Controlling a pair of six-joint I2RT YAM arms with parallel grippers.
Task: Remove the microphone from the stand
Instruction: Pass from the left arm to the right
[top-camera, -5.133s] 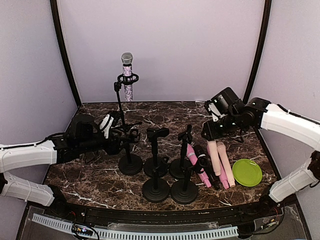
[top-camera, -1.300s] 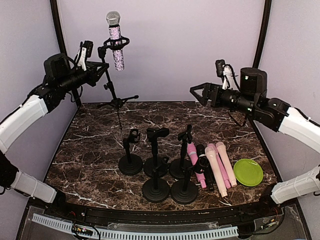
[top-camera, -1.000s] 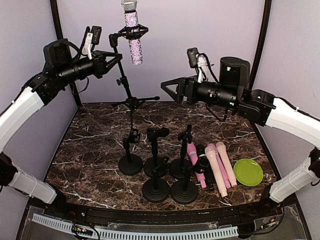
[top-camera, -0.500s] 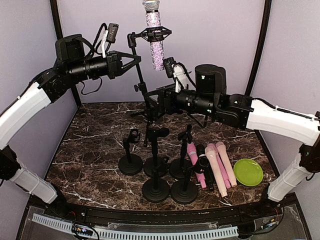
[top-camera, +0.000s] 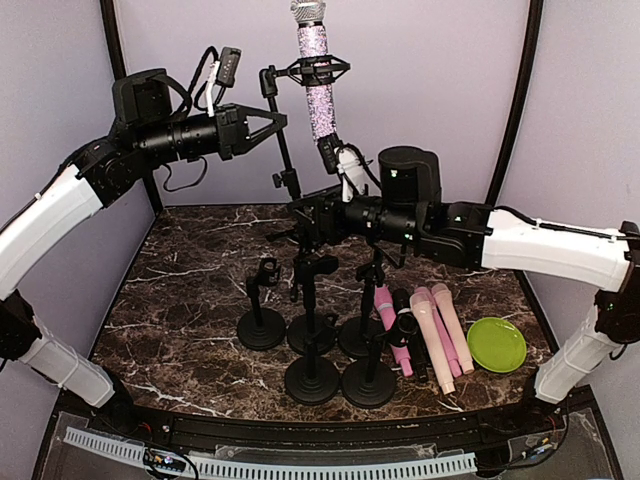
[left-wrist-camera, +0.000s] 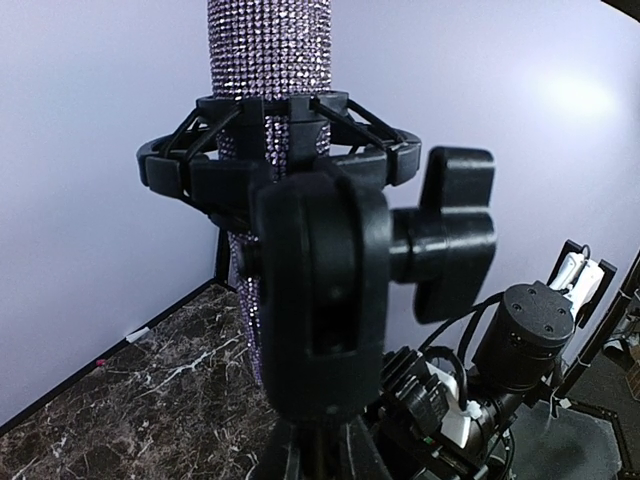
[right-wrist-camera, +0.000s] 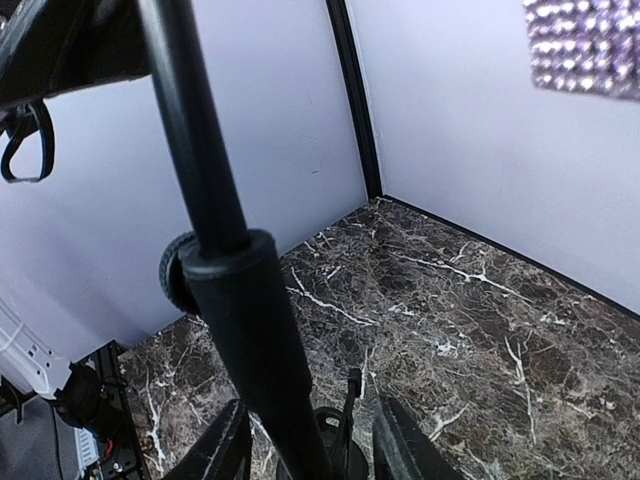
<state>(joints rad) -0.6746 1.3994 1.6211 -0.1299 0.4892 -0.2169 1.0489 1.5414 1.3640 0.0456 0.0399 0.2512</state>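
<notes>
Over the desk (top-camera: 180, 300), the right fingers (right-wrist-camera: 395, 445) straddle the raised stand's (top-camera: 283, 165) lower pole, not yet clamped. The left fingers (top-camera: 262, 113) clench its upper pole. Above the far edge, the glittery microphone (top-camera: 317, 85) stands vertical in the clip, head up. A weak hold could let the stand swing.

Soft even light, faint shadows; stand (left-wrist-camera: 318, 300) blurred up close, bright wall (left-wrist-camera: 570, 100) glare

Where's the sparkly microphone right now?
Upper centre of the top view: the microphone stands upright in the mount of the stand, just right of the left hand and above the right hand.
</notes>
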